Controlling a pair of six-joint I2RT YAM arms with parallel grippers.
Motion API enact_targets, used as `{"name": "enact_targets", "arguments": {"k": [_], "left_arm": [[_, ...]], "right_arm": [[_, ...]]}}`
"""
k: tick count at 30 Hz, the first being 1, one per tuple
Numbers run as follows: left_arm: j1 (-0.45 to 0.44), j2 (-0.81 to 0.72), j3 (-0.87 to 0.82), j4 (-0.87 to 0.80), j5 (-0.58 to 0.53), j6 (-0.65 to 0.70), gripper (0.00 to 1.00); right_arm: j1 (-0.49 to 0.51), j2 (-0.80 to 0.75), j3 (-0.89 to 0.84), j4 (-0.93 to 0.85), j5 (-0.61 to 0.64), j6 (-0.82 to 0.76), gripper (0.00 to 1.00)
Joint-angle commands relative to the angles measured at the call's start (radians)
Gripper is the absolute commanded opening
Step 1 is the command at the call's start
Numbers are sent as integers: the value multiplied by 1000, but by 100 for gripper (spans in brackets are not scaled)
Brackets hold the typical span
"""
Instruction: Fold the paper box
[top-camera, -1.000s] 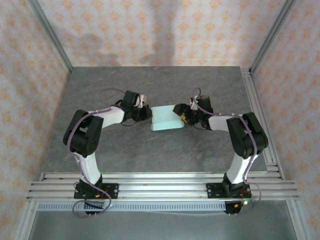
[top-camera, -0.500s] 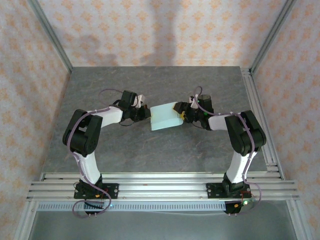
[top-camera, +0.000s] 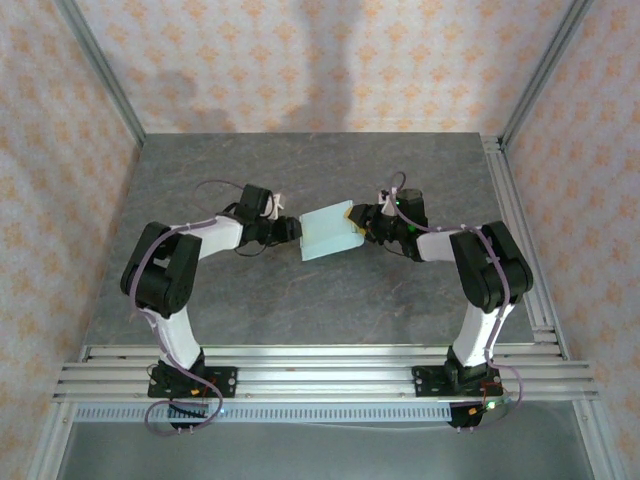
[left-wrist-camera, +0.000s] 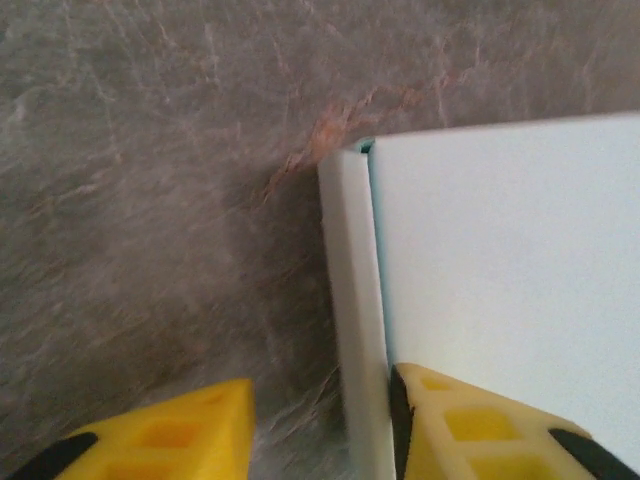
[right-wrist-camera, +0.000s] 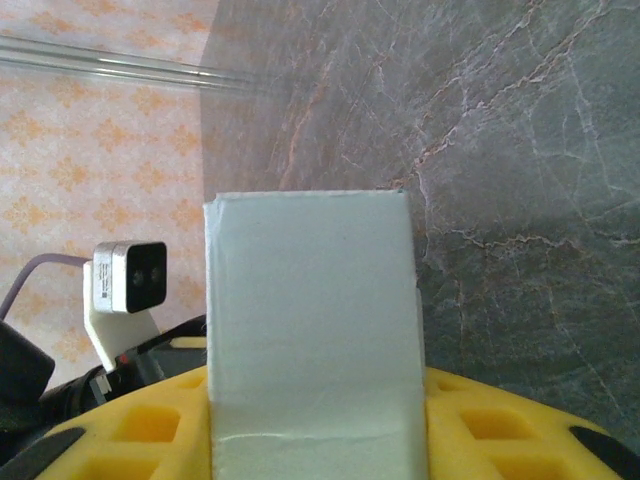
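Box (top-camera: 330, 234) sits mid-table (top-camera: 300, 310), tilted and held by the right gripper. The left gripper (top-camera: 293, 229) has its jaws apart: in its wrist view the box's narrow side edge lies just inside the gap, against one jaw, not pinched. The right gripper (top-camera: 359, 222) is clamped on the opposite end, a jaw against each side. The card already forms a flat closed rectangle, so folding looks nearly done. Probably only a last flap needs pressing home, though the ends are hard to read. Count: one box, two grippers.

Soft even light, faint shadows on the wall (top-camera: 200, 85), close-ups blurry.
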Motion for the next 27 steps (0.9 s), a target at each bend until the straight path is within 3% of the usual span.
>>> {"name": "enact_targets", "arguments": {"k": [1, 3, 7, 10, 15, 21, 27], "left_arm": [[-24, -103, -49, 10, -114, 53, 52], [-53, -157, -84, 46, -188, 100, 60], [-179, -276, -127, 64, -439, 278, 84], [-252, -329, -157, 107, -556, 368, 93], [-391, -380, -203, 189, -763, 585, 100], [-524, -350, -275, 370, -879, 876, 100], [-627, -224, -301, 602, -1181, 1137, 100]], "right_arm": [[-1, -51, -3, -41, 49, -23, 39], [-2, -61, -2, -49, 55, -13, 39], [-9, -88, 0, -57, 56, 14, 38], [-9, -113, 11, -93, 58, 3, 38], [-9, -144, 23, -121, 50, 22, 38], [-10, -193, 37, -165, 40, 50, 38], [-29, -243, 21, -191, 15, 122, 37]]}}
